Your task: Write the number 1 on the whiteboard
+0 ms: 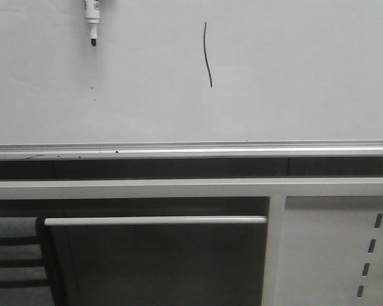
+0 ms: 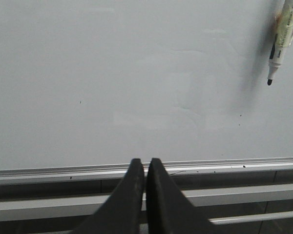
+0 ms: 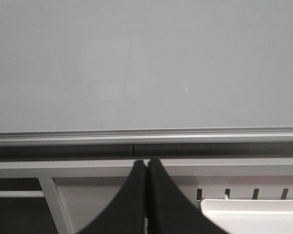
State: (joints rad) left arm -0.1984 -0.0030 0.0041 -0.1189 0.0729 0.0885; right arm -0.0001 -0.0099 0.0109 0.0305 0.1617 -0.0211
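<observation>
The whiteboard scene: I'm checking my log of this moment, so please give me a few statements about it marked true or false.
1. A black stroke, the number 1, is on the whiteboard. True.
2. A marker hangs tip-down at the front view's top left, away from the stroke. True.
3. The left gripper holds the marker. False: its fingers are shut on nothing, and the marker is apart from them, off by the board.
4. The right gripper is wide open. False: its fingers are pressed together.
5. The stroke runs horizontally along the silver rail. False: it is near-vertical, slightly curved, well above the rail.
</observation>
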